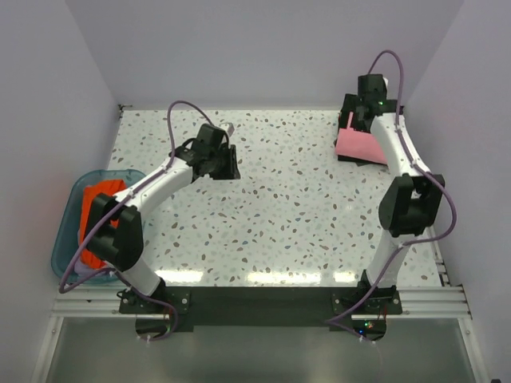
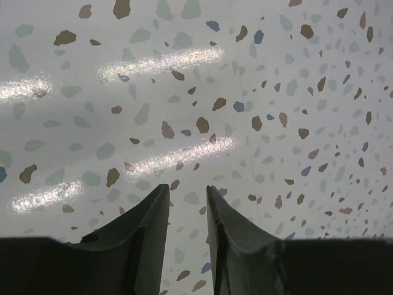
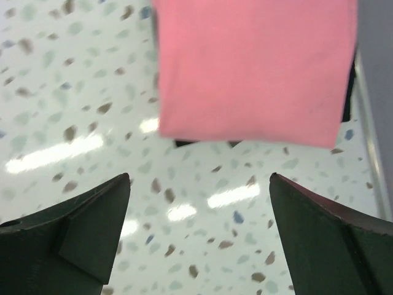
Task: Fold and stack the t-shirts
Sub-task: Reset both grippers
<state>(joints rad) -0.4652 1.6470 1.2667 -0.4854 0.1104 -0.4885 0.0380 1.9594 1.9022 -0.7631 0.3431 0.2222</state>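
Pink t-shirt (image 3: pixel 252 67) is folded to a neat rectangle at about 1 o'clock on the table (image 1: pixel 303 215), far right corner. It lies on top of the black t-shirt (image 3: pixel 349 92), which only shows as a dark edge under it. We judge that pair folded and stacked. The right hand (image 3: pixel 199 178) is just short of the stack, fingers spread wide and pinching nothing, with the pink cloth ahead of the tips and apart from them. The left hand (image 2: pixel 187 187) hangs over bare table at roughly 10 o'clock, fingers nearly together with a thin gap and nothing in it. At 9 o'clock, off the table's left edge, a blue tub (image 1: pixel 64 231) holds bunched orange cloth (image 1: pixel 100 195). We can't tell whether it's a shirt, but if it is, one more fold and stack is left. So we judge the task well along, maybe not finished. The surface is a glossy white terrazzo with brown, blue and green flecks and streaks of light glare. Plain white walls (image 1: pixel 263 48) close it in on three sides, and the arm bases sit on a metal rail at 6 o'clock.
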